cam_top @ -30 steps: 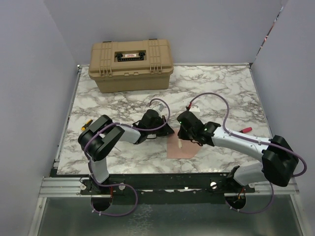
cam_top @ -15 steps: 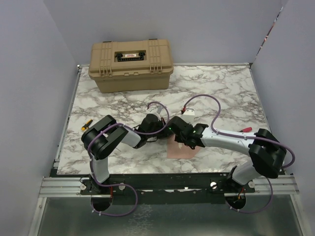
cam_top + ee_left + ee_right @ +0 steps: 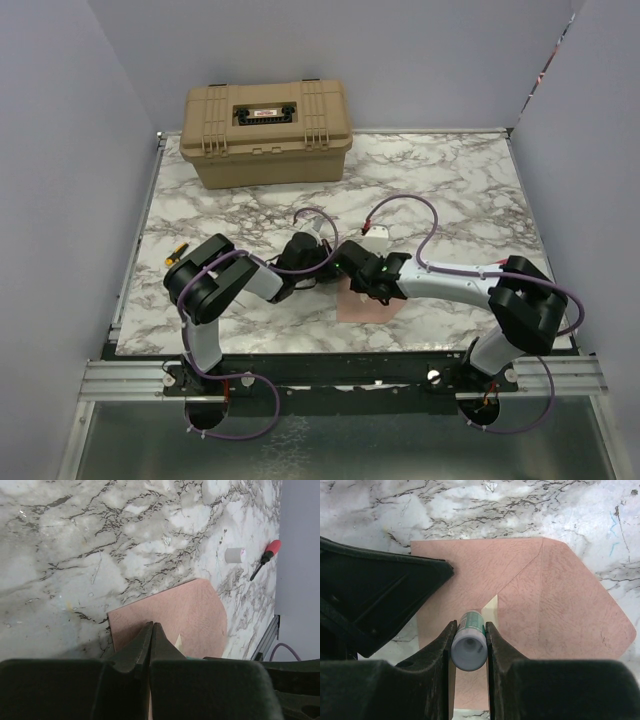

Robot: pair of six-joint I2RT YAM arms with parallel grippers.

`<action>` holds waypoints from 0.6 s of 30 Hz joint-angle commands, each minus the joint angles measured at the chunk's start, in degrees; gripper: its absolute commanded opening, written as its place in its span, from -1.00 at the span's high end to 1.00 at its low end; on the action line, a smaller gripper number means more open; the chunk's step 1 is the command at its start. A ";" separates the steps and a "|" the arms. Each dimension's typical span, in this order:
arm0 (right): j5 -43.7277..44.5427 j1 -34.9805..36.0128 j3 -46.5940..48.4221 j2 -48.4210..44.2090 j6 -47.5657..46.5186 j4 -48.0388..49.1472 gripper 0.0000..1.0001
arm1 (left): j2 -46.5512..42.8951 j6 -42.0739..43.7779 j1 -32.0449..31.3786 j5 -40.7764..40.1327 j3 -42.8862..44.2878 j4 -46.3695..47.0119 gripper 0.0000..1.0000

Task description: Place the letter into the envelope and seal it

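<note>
The pinkish-brown envelope (image 3: pixel 368 303) lies flat near the table's front edge, its flaps folded over. It also shows in the left wrist view (image 3: pixel 190 612) and the right wrist view (image 3: pixel 555 605). A pale sliver of the letter (image 3: pixel 490 608) shows through the gap between the flaps. My right gripper (image 3: pixel 469 625) is shut on a green-and-white glue stick (image 3: pixel 469 647), whose tip points down at that gap. My left gripper (image 3: pixel 152 625) is shut, its tips resting on the envelope's left corner. In the top view the two grippers (image 3: pixel 325 268) (image 3: pixel 365 285) nearly touch.
A tan plastic toolbox (image 3: pixel 266 132) stands at the back left. A red-handled screwdriver (image 3: pixel 267 557) and a small white cap (image 3: pixel 234 555) lie right of the envelope. A small yellow item (image 3: pixel 178 250) lies at the table's left edge.
My right arm has moved down with the glue stick, over the envelope and up against the left gripper. The left gripper has stayed on the envelope's corner.
</note>
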 commanded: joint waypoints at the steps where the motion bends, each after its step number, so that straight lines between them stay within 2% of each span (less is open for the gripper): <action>1: 0.66 1.58 1.42 2.25 1.70 -1.94 1.00 | 2.80 -0.01 1.30 -0.59 -2.53 -7.85 1.00; 9: 0.25 5.88 1.86 3.59 1.17 -6.24 0.99 | 5.37 -3.46 1.95 -1.17 -3.50 -6.93 1.00; 18: -5.88 8.23 -3.12 1.23 0.78 -2.54 0.99 | 5.72 -4.27 3.11 -1.76 -4.91 -6.31 1.00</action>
